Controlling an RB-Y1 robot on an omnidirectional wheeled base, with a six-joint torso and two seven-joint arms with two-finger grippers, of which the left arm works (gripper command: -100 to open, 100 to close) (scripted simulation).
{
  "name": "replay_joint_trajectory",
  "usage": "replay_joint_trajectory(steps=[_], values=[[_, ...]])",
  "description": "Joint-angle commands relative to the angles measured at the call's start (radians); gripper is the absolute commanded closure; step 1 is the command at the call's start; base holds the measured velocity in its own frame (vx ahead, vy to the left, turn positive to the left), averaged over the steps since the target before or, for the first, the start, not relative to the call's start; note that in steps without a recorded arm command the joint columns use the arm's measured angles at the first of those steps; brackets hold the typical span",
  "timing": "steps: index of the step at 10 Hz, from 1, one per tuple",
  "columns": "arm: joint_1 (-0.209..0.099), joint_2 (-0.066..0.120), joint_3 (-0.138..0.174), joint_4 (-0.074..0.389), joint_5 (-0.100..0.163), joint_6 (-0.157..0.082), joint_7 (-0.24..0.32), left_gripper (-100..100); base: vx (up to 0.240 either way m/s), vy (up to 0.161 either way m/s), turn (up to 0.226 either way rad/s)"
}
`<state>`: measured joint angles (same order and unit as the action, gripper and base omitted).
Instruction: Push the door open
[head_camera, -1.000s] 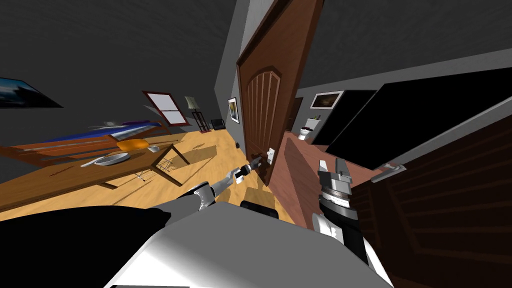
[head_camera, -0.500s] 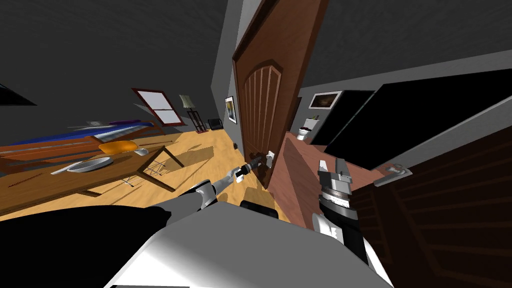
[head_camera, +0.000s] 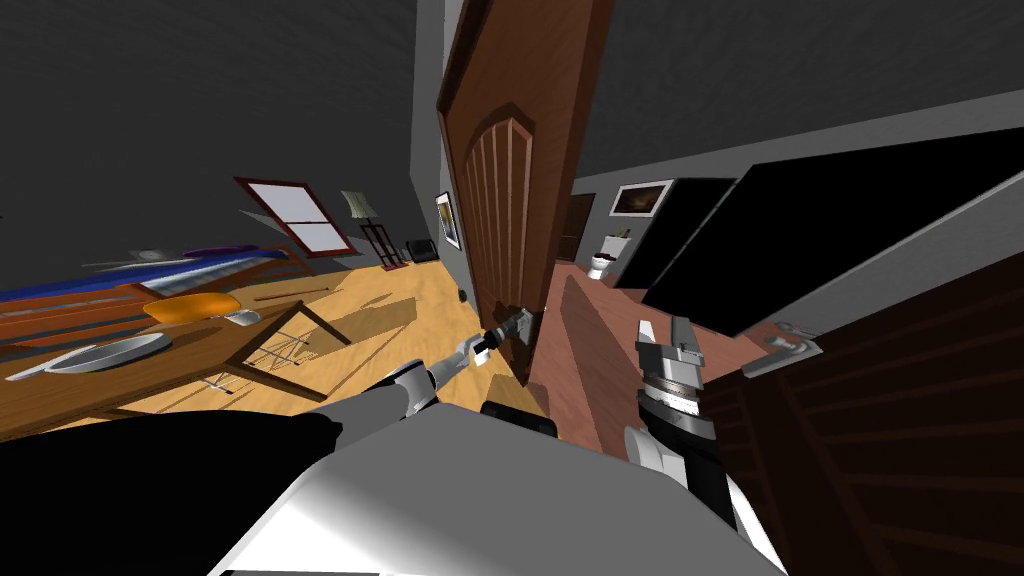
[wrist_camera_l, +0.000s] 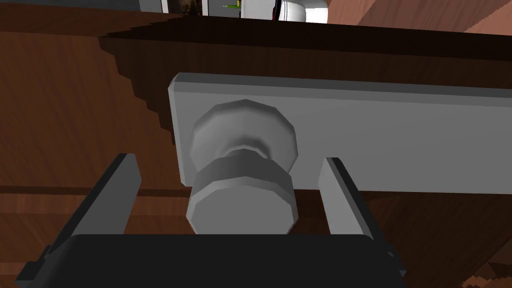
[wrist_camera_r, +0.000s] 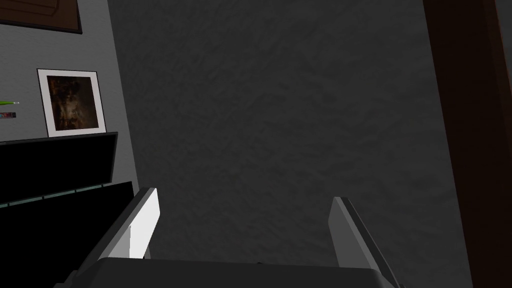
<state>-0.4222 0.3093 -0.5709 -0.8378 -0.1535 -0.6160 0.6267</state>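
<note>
Two blade-like fingers (wrist_camera_l: 120, 195) of the left gripper (wrist_camera_l: 229, 165) are straddling, spread and not touching, a faceted round grey knob (wrist_camera_l: 242, 210) on a flat rectangular grey plate (wrist_camera_l: 400, 140) at the edge of the brown wood-grained, arch-panelled door (head_camera: 500, 200) standing ajar ahead. The right gripper (head_camera: 668, 340) is hanging open, raised.

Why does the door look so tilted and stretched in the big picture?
Head view: the wide, rolled lens tilts the brown door and everything around it alike, so the lean is the camera's. Left wrist view: a jagged dark shadow lies on the door beside the grey knob. Right wrist view: dim, no glare.
</note>
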Motion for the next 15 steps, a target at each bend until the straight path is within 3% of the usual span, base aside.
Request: replay_joint_trajectory(steps=[1,2,7,12,14,15], values=[[0.0,0.0,0.0,0.0,0.0,0.0,0.0,-100,0.08,-0.046,-0.009],[0.0,0.0,0.0,0.0,0.0,0.0,0.0,100,-0.008,0.005,0.015],[0.0,0.0,0.0,0.0,0.0,0.0,0.0,100,-0.011,0.008,-0.008],[0.002,-0.04,0.058,0.005,-0.009,0.03,-0.045,100,0.116,-0.13,0.058],[0.003,-0.046,0.068,0.006,-0.01,0.034,-0.053,100,0.125,-0.134,0.035],[0.004,-0.06,0.088,0.008,-0.013,0.044,-0.069,100,0.083,-0.104,0.052]])
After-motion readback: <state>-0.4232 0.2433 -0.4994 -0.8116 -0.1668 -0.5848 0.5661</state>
